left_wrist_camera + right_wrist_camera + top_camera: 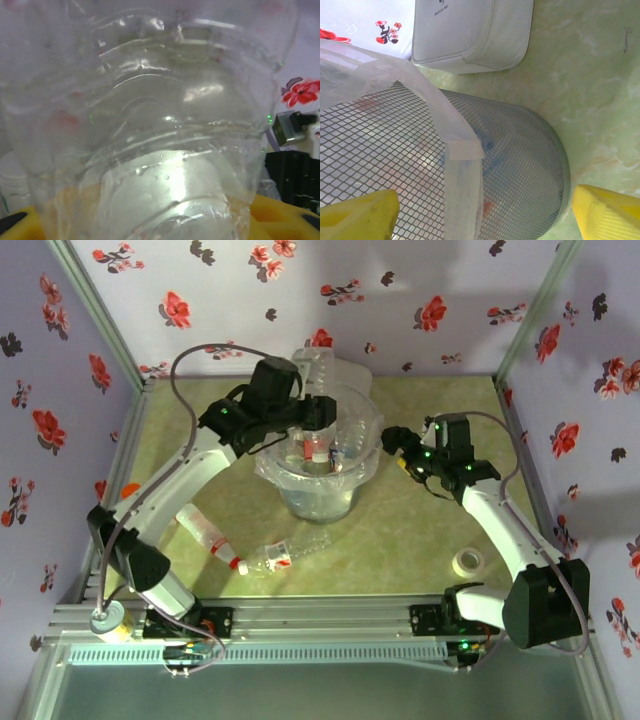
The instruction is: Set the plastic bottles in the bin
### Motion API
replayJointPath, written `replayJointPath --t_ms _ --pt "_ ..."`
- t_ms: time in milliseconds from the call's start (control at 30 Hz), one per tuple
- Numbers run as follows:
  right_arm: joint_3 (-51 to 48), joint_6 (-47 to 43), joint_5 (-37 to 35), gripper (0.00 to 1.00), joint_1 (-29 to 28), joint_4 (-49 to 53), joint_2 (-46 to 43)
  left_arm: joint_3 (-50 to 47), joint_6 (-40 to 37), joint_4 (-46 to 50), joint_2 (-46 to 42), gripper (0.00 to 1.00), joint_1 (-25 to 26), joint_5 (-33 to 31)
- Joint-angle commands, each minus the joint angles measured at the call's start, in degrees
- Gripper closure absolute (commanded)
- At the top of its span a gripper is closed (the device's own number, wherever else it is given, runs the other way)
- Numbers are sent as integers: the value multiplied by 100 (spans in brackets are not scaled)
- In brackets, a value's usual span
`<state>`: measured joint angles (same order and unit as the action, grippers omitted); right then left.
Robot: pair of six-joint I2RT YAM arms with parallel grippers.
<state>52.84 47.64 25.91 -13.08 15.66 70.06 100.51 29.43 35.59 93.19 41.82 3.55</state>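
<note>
Mid-frame in the top view, the left gripper (318,428) holds a clear bottle (165,150) over the bin (366,466). The right gripper (485,210) is wide open and holds nothing.

Grey mesh bin (520,150), clear bottles (297,551), red-flowered walls (420,300), green table (400,540)

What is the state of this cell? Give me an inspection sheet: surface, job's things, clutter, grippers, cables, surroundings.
Surface: green marbled tabletop; no spills seen.
Job's things: mesh bin with a clear liner, at centre. In front of it lie the left loose bottle and the right loose bottle.
Clutter: tape roll at front right; white zipped case by the bin.
Grippers: left gripper over the bin, with a clear bottle between its fingers, grip uncertain. Right gripper open beside the bin's wall.
Cables: dark cable loops off the left arm; grey cable runs along the right arm. No snag seen.
Surroundings: floral walls.
</note>
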Motion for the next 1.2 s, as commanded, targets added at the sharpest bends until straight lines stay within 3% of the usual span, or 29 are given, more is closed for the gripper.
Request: replayJointPath --t_ms 0,133,267,433,567,667,733,967,1167 --pt "161 -35 6 10 -75 -19 48 81 93 139 115 46 101 205" --pt "147 -70 -18 10 -77 8 21 47 49 288 174 35 110 251" --pt "130 -82 -1 10 -76 0 46 56 -101 256 30 12 118 114" --pt "147 -69 35 10 -80 -31 76 165 -345 152 -134 9 111 -416" --pt "155 -70 46 10 -78 -42 78 192 -327 53 -18 19 107 -465" --pt "143 -79 46 10 -78 -32 69 152 -200 45 189 40 121 -405" --pt "130 -88 30 10 -75 -14 45 68 -110 -31 305 49 141 -300" --pt "95 -135 -27 10 -69 44 -2 -604 284 -364 422 59 304 13" --pt "94 -158 -21 10 -70 47 8 -1268 528 -641 20 60 362 11"
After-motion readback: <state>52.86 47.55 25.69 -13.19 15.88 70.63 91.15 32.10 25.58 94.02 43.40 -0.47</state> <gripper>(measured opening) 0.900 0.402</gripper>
